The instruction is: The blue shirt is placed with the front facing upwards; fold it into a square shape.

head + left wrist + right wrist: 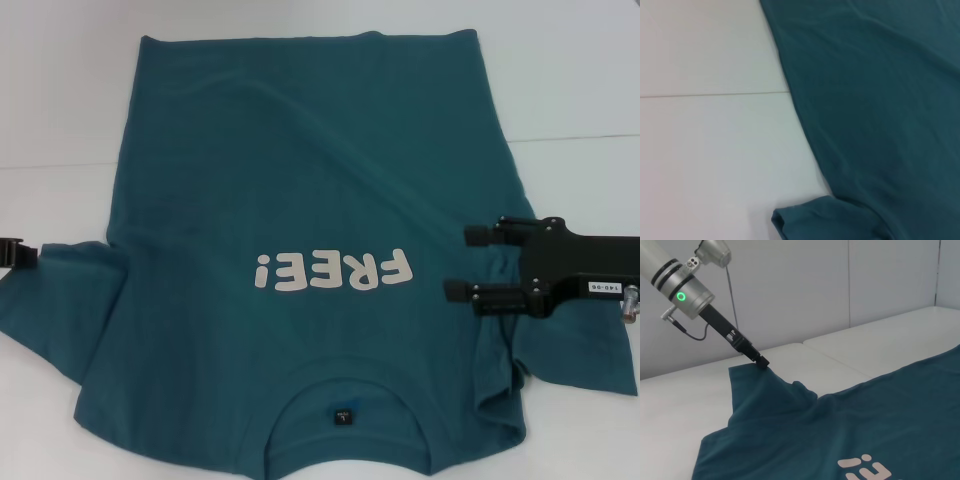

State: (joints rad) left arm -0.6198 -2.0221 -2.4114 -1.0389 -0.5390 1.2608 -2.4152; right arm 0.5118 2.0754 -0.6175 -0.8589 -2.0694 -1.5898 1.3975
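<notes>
On the white surface [60, 90] lies our large teal-blue cotton T-shirt [300, 180], "FREE" lettering up, soft and limp; we judge sleeves and hems the best holds. At its left sleeve, the left end effector [761, 363] pinches the cloth. Over its right sleeve, the right end effector [470, 262] hovers spread.

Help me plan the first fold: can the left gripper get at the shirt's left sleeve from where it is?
Probably yes. The left gripper is already at the sleeve edge of the blue shirt, and nothing lies between them; it grips the cloth.
</notes>
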